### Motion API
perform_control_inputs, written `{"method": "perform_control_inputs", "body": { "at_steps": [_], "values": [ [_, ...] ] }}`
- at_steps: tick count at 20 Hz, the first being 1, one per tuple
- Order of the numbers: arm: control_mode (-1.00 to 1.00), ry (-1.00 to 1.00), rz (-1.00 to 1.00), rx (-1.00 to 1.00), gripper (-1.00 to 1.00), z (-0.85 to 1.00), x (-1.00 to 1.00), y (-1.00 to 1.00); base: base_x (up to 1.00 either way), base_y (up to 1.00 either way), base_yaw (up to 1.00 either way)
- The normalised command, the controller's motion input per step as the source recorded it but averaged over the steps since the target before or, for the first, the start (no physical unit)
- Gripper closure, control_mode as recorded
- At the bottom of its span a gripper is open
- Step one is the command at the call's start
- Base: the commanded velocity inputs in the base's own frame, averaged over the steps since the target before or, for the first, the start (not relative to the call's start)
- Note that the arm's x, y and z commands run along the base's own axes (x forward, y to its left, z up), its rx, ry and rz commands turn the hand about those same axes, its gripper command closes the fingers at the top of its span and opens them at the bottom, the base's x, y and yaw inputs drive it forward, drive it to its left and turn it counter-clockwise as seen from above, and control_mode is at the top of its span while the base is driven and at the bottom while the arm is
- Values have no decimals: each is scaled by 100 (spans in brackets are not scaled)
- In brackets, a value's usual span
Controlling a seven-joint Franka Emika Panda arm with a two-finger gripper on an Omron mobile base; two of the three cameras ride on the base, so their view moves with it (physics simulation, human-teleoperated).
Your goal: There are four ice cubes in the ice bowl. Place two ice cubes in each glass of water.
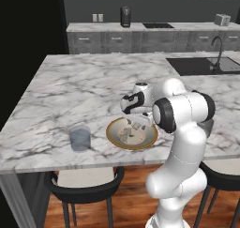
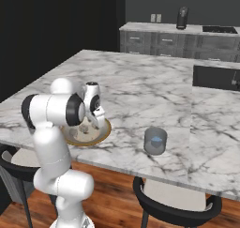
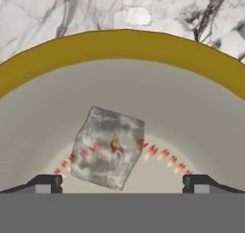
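Dark fingertips of the gripper (image 3: 122, 183) stood spread wide apart, nothing pinched between them, poised low inside the ice bowl (image 3: 119, 47). Directly ahead of the tips, in the gap between them but not touching either, lay one ice cube (image 3: 109, 147), pale grey, turned at an angle on the beige floor of the bowl. Golden-brown rim curved just beyond the cube, marble past that.

From the left base view the gripper (image 1: 136, 123) hung over the ice bowl (image 1: 115, 138), with pale cubes (image 1: 125, 135) in the dish below and beside it; exact count could not be told. Right base view showed the gripper (image 2: 92, 124) down in the ice bowl (image 2: 104, 132) too, partly hidden by the arm.

One glass of water (image 1: 80, 138) stood to the gripper's left, well apart from the bowl, near the marble counter (image 1: 84, 81) edge. The other glass of water (image 2: 155, 140) stood to its right, also apart from the bowl. Contents of both glasses were unclear. Sink (image 1: 206, 65) lay far off, beyond and to the right.
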Motion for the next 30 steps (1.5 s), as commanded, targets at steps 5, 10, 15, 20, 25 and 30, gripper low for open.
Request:
{"method": "perform_control_inputs", "body": {
  "at_steps": [5,10,15,20,25,30],
  "values": [
    [-100,0,0,3,-100,-11,24,0,0,0,0],
    [-100,0,0,1,-100,-12,21,0,0,0,0],
    [-100,0,0,0,-100,-18,18,0,0,0,0],
    [-100,0,0,0,-100,-18,14,0,0,0,0],
    [-100,0,0,2,-100,-35,7,-9,0,0,0],
    [-100,0,0,4,100,-35,5,-19,0,0,0]
  ]
}}
